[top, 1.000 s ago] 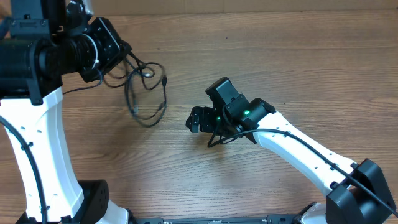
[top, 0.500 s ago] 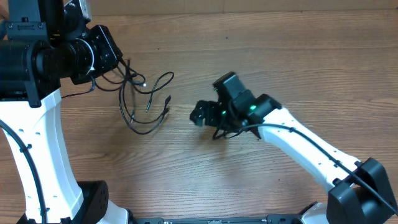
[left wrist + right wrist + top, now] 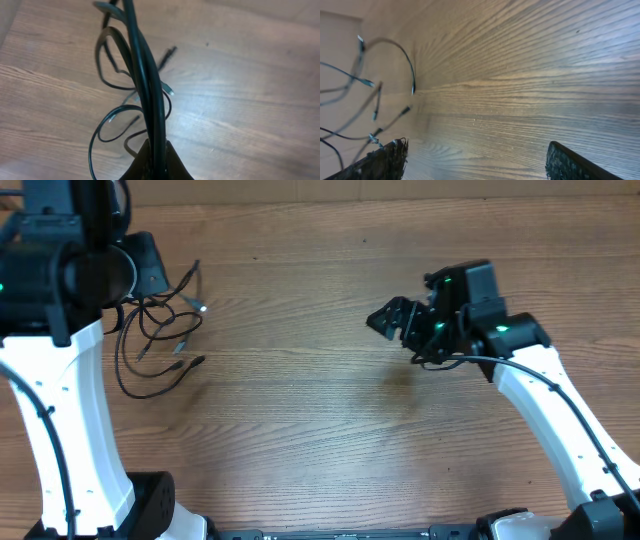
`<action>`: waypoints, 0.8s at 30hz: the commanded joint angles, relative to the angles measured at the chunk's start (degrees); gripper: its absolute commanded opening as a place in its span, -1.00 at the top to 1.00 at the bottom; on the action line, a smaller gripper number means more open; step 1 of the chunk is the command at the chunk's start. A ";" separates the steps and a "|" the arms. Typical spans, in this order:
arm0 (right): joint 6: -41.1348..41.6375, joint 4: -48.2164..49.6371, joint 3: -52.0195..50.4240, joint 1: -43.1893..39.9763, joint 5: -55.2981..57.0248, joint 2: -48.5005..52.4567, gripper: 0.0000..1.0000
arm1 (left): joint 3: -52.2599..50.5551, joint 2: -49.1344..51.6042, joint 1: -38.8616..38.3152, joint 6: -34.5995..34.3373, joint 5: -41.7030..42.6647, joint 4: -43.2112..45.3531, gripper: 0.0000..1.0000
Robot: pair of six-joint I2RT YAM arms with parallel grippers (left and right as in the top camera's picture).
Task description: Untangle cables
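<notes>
The cables (image 3: 160, 330) are thin black cords in loose loops at the table's far left, with small plug ends and one silvery tip (image 3: 201, 307). My left gripper (image 3: 150, 275) is shut on a bunch of the cords and holds them up; in the left wrist view the cords (image 3: 145, 85) run straight out from the closed jaws (image 3: 156, 160) and the loops hang below over the wood. My right gripper (image 3: 390, 318) is open and empty, far to the right of the cables. The right wrist view shows the cable ends (image 3: 375, 110) at its left edge, beyond the wide-open fingers (image 3: 475, 160).
The wooden table (image 3: 330, 430) spreads between the two arms. The white left arm base (image 3: 70, 430) stands at the front left, and the white right arm (image 3: 560, 410) reaches in from the front right.
My left gripper has pulled the cables further left and slightly to the front. My right gripper has moved away to the right and up, well apart from the cords.
</notes>
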 commanded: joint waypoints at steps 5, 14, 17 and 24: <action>-1.22 -0.17 0.92 -2.64 -2.21 -1.16 -0.78 | -10.32 1.92 -8.87 -0.66 -0.35 1.86 0.88; -2.29 -0.04 0.92 -2.64 -2.03 -1.16 -0.78 | -19.39 11.50 -20.76 0.39 4.98 5.66 -0.99; -2.51 -0.39 0.92 -2.64 -1.73 -1.16 -0.80 | -19.39 13.55 -21.14 -0.31 4.85 5.90 -0.99; -2.69 -2.32 0.90 -2.64 2.86 -1.11 -0.91 | -19.39 13.94 -19.26 -7.91 -2.08 4.42 -0.99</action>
